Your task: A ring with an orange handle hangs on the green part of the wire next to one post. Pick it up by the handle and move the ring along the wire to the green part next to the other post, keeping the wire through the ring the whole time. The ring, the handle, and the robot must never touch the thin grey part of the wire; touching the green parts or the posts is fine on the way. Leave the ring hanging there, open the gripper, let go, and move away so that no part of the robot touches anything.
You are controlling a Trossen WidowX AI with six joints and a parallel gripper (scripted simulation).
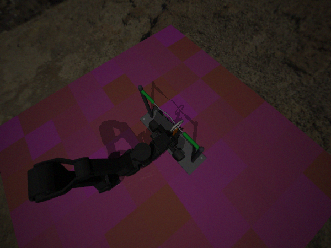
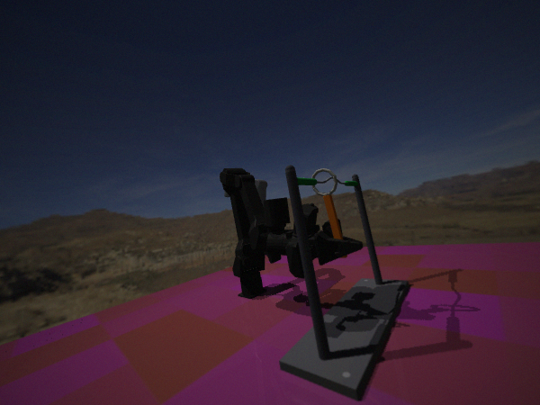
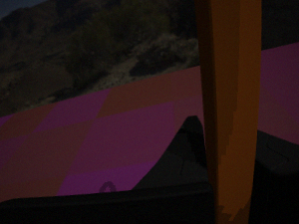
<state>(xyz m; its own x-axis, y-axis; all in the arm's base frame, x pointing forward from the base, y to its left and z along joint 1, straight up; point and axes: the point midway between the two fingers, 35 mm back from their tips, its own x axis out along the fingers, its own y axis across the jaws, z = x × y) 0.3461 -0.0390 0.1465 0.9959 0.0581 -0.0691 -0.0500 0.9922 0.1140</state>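
Observation:
My gripper (image 1: 177, 133) (image 2: 351, 244) (image 3: 200, 124) is shut on the lower part of the orange handle (image 1: 175, 132) (image 2: 332, 216) (image 3: 231, 85). The handle stands nearly upright, slightly tilted, below the pale ring (image 2: 323, 169). The ring is around the thin grey wire (image 1: 168, 115), just past the inner end of the green part (image 1: 191, 141) (image 2: 307, 181) beside the right post in the top view. The other green part (image 1: 147, 96) (image 2: 351, 183) is farther along. The wire passes through the ring; whether they touch cannot be told. The wrist view does not show the ring.
Two dark posts (image 1: 146, 102) (image 1: 196, 155) (image 2: 306, 261) (image 2: 366, 229) rise from the grey base plate (image 1: 190, 165) (image 2: 297, 355). The gripper and forearm reach over the plate between the posts, below the wire. The base plate lies on a pink and orange chequered surface.

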